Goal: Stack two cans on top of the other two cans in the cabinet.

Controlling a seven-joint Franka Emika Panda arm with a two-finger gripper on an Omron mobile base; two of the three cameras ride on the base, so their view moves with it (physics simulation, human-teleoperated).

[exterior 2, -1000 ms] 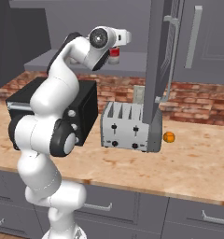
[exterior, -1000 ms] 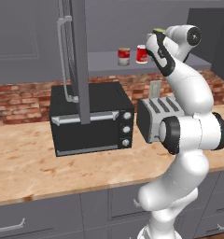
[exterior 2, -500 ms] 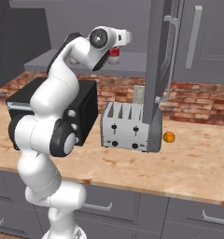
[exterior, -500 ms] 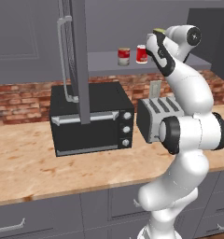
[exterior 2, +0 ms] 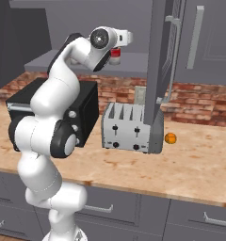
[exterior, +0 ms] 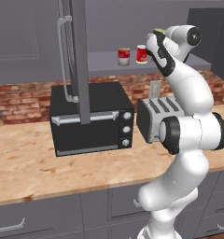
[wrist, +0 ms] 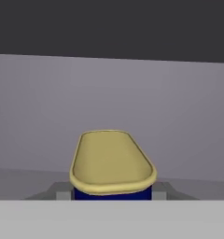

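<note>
My gripper [wrist: 113, 193] is shut on a squat dark-blue can [wrist: 111, 161] with a yellow top, held level in front of the cabinet's grey back wall. In the left base view the gripper [exterior: 152, 43] hovers above the cabinet shelf [exterior: 104, 63], and a yellow edge of the can [exterior: 158, 31] peeks over the hand. Two red-and-white cans [exterior: 124, 57] [exterior: 141, 53] stand side by side on the shelf, just left of the hand. From the right base, one red can [exterior 2: 115, 55] shows directly below the hand [exterior 2: 125, 37]. I cannot tell whether the blue can touches it.
The open cabinet door [exterior: 79, 60] with its long bar handle hangs left of the cans. On the counter below stand a black toaster oven [exterior: 90, 119] and a silver toaster [exterior 2: 129, 127]. A small orange ball [exterior 2: 170, 138] lies beside the toaster.
</note>
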